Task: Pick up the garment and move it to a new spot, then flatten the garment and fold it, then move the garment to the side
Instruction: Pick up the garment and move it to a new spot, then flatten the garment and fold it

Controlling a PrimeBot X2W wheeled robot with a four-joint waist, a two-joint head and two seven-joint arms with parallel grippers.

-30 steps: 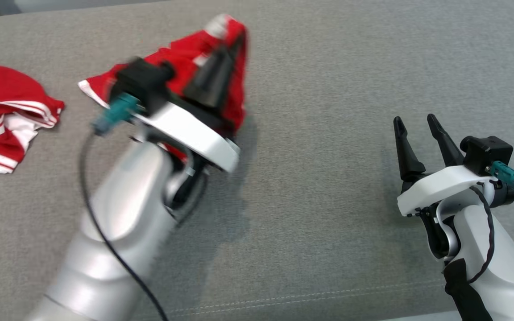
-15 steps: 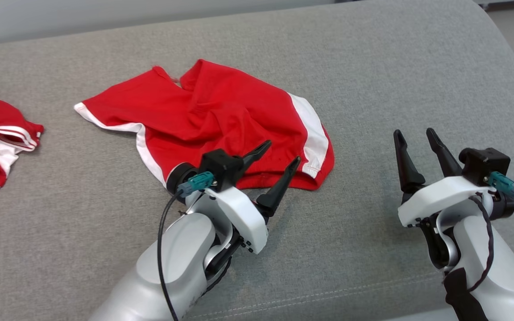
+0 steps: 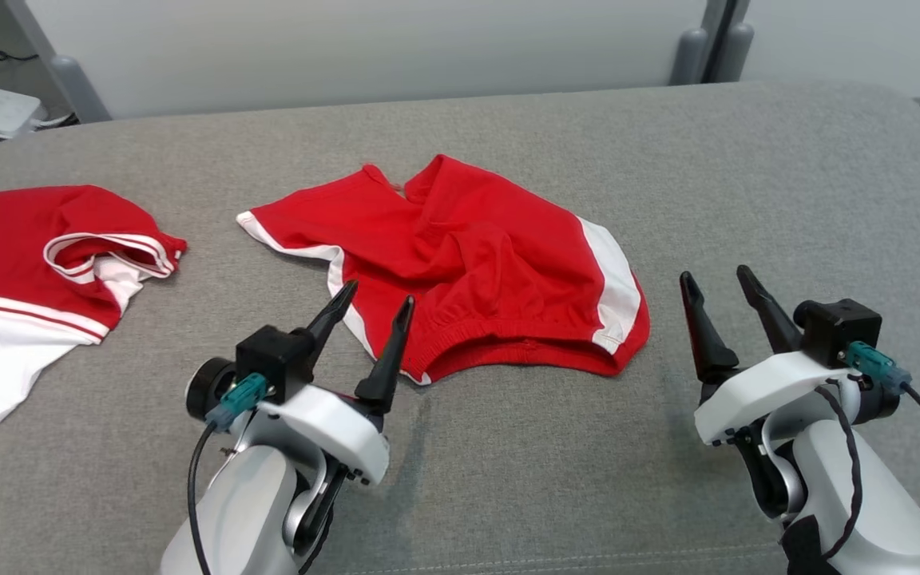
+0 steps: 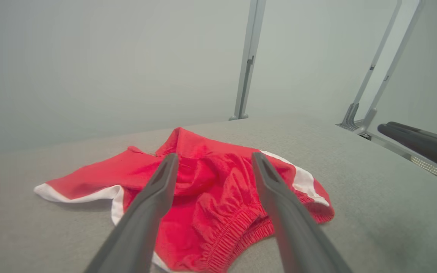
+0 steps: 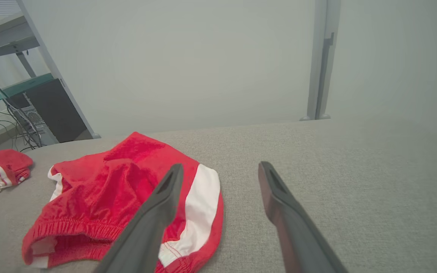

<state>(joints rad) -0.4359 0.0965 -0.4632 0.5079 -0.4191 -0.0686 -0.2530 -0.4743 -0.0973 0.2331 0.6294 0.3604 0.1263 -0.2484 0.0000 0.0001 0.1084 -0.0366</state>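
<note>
**Shorts lie crosswise ahead of 2 empty grippers**

The fingers of the left gripper (image 3: 376,295) are spread and empty, and are pointed at the near-left corner of the crumpled red shorts with white side stripes (image 3: 476,271). The right gripper (image 3: 713,274), likewise spread and empty, is set just off the right stripe. The shorts' long axis is laid across the grey fabric-covered bench (image 3: 747,176), waistband nearest. Bare bench is seen rightward. A second red-and-white garment (image 3: 45,255) is seen well apart at the left.

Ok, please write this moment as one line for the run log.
shorts: crumpled on cushion, not held | left claw: open, empty, beside shorts | right claw: open, empty | fold: not yet done
</note>
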